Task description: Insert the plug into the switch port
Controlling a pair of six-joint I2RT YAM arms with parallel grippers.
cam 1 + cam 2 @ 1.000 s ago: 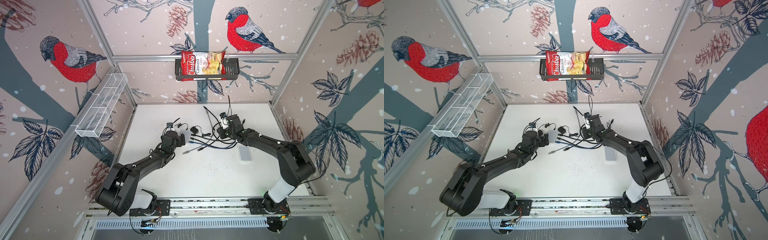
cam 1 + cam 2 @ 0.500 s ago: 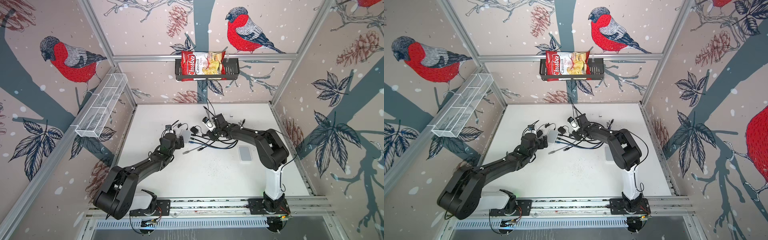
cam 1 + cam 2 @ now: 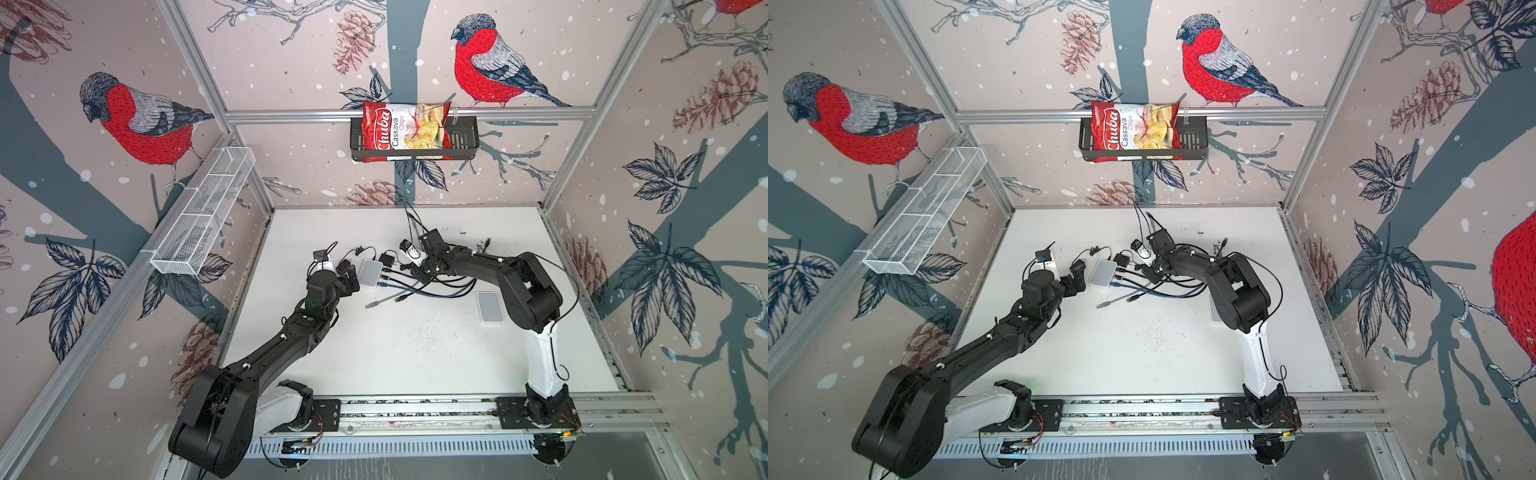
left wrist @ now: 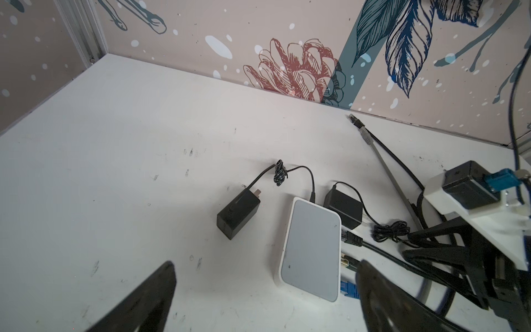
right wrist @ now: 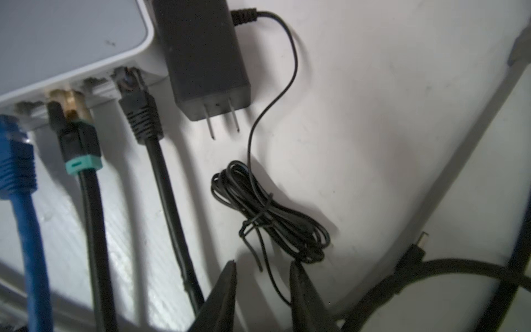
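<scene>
Adapter [image 5: 201, 57], cord bundle [image 5: 270, 212] beside switch [image 5: 66, 34]

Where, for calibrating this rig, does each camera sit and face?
Top views: high at the front, looking down on the table; both whole arms show.
Left wrist: on the left arm, facing the switch and back wall; open left gripper shows.
Right wrist: close over the switch's ports; right gripper tips show.
Shared: both wrist views show the switch.

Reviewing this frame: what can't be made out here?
- Switch ports, right wrist view: leftmost cut off by the picture's edge.
- Black plug: blur hides whether it is fully seated.
- Second white box, in a top view: mostly hidden behind the right arm.
</scene>
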